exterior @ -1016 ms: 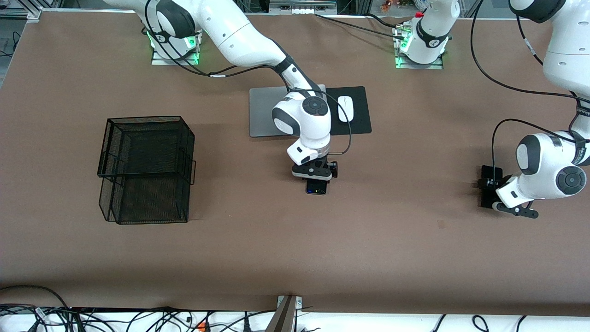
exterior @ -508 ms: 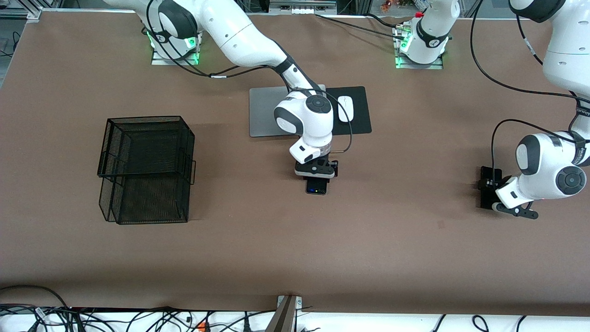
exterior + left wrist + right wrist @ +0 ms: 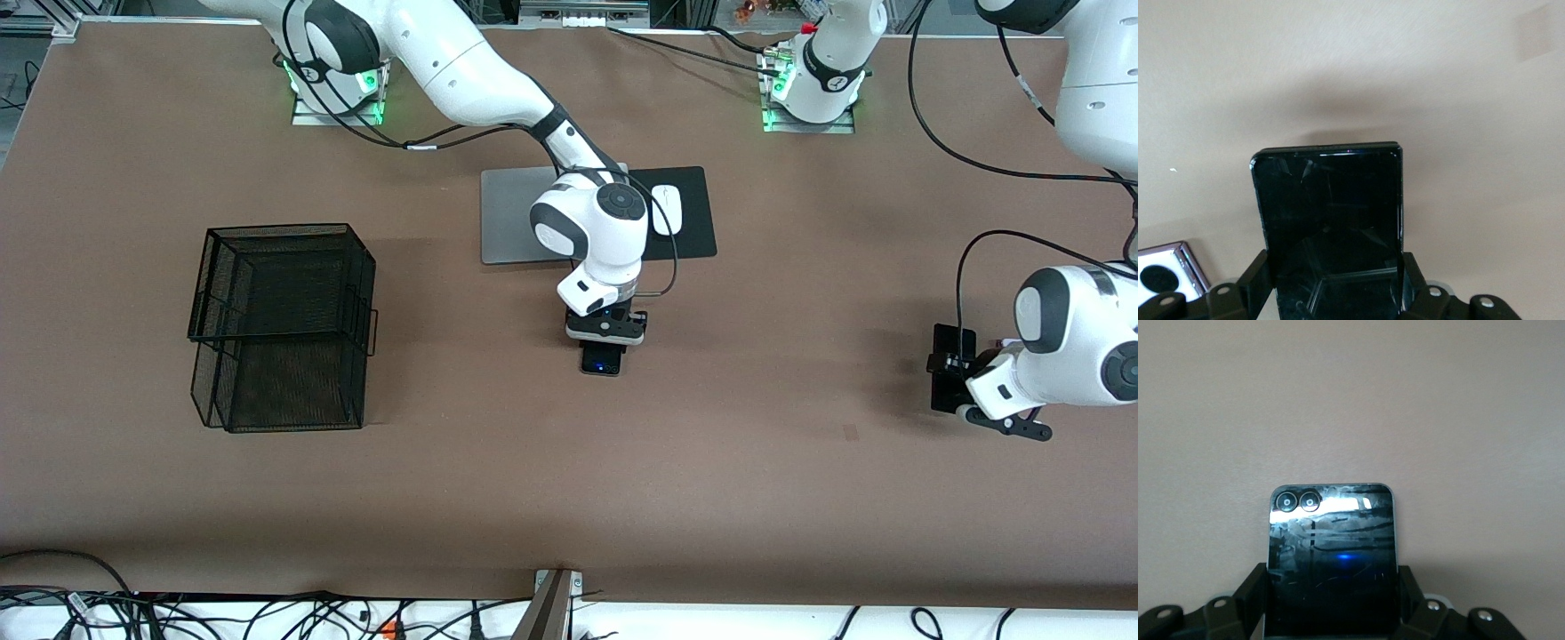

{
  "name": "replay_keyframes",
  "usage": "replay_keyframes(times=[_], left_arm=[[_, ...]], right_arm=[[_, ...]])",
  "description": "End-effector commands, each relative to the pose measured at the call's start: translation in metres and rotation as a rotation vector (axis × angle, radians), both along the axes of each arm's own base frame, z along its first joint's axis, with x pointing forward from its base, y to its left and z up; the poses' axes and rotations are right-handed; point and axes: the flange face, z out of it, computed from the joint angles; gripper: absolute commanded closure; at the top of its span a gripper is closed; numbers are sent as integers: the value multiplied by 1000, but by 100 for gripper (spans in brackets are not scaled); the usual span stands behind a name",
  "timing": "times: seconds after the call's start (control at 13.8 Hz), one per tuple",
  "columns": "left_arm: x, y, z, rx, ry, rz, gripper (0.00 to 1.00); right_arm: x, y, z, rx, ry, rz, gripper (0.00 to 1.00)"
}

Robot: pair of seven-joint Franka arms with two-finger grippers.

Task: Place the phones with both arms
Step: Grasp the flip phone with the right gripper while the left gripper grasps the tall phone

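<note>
No legible text, label, brand, number or sign appears on any item in the front, left wrist or right wrist views; none recorded for this entry.

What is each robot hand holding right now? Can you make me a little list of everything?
right hand: shut on a black phone with two round lenses, over the middle of the table
left hand: shut on a plain black phone, over the left arm's end of the table
third phone: pale, with a round black lens, lying on the table by the left hand
basket: black wire, toward the right arm's end
laptop: silver, closed
mouse: white, on a black pad
</note>
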Motion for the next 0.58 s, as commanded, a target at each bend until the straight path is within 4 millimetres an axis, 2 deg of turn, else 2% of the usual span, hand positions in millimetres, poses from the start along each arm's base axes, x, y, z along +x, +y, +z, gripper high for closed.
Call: replay_keyframes(times=[0.0, 0.15, 0.22, 0.36, 0.51], left_arm=[[10, -29, 32, -23, 42, 45, 62], [13, -53, 44, -43, 74, 84, 62], [15, -67, 49, -34, 82, 96, 62], [21, -103, 65, -57, 87, 119, 62], [22, -157, 68, -162, 111, 202, 62]], right_arm=[[11, -13, 91, -12, 66, 22, 45], [24, -35, 150, 9, 137, 74, 45], [32, -50, 169, 1, 154, 97, 45], [43, -90, 200, -44, 210, 109, 45], [52, -147, 226, -57, 240, 128, 45]])
